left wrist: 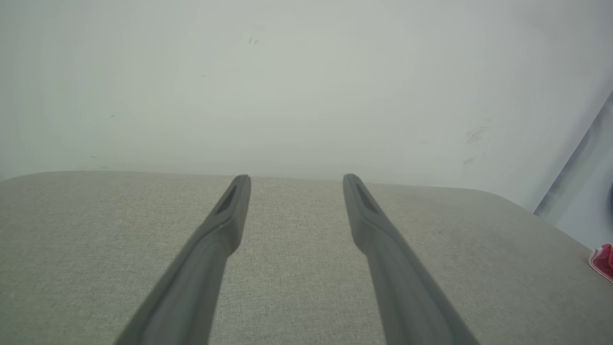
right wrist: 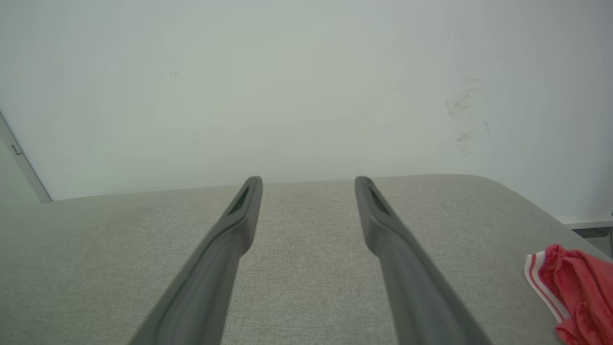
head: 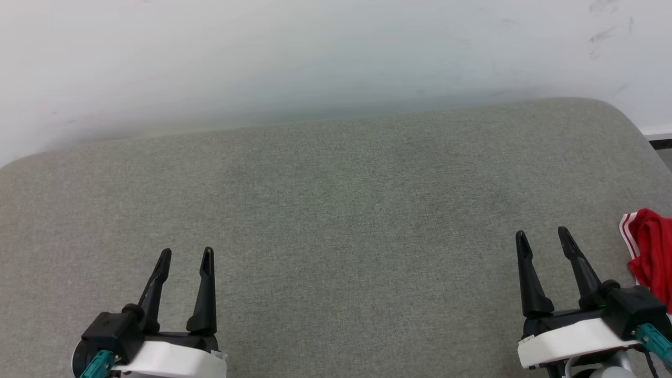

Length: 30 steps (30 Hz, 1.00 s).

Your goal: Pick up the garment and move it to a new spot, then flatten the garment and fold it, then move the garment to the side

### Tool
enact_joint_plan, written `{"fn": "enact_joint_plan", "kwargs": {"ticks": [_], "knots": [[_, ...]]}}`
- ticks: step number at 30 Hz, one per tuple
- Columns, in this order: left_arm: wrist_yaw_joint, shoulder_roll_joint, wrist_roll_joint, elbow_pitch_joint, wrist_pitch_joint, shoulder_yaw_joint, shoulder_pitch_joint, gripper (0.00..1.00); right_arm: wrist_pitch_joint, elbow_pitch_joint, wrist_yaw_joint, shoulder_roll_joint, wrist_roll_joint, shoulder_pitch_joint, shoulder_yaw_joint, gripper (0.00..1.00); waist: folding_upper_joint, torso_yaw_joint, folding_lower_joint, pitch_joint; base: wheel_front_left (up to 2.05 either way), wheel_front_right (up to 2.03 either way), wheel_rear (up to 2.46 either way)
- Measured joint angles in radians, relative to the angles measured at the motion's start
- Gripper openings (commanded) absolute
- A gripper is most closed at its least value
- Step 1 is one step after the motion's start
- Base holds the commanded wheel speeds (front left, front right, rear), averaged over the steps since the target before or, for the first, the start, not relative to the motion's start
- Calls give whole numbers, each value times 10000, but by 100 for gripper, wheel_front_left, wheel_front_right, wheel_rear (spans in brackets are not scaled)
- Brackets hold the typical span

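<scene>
head view: grey fabric surface [head: 336,210] against a white wall [head: 315,52]. left gripper [head: 185,260] low at the left, jaws spread apart, nothing between them. right gripper [head: 543,237] low at the right, jaws also spread, empty. the garment [head: 651,252], red and bunched with a white striped edge, lies at the far right edge of the surface, just beside the right gripper, not touching its fingers. right wrist view has the garment at the lower right, crumpled. left wrist view catches a bit of red at the right edge.
</scene>
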Motion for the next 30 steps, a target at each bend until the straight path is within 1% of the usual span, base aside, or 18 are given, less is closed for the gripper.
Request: {"fn": "enact_joint_plan", "kwargs": {"ticks": [21, 22, 27, 30], "knots": [[0, -25, -84, 23, 0, 117, 72, 100, -44, 94, -2, 56, 63, 17, 148, 100, 0, 15, 0, 48, 0, 0, 0], [2, -33, -77, 10, -4, 113, 78, 0, -44, 113, 0, 56, 61, 27, 144, 0, 0, 21, 0, 52, 0, 0, 0], [2, -69, -211, 453, 13, 44, 281, 0, 17, 520, 0, 56, 148, 273, 171, 0, 0, 27, 1, 51, 0, 0, 0], [2, -73, -757, 522, 167, 50, 297, 0, 109, 545, 0, 52, 763, 291, 173, 0, 1, 43, 1, 43, 0, 0, 0]]}}
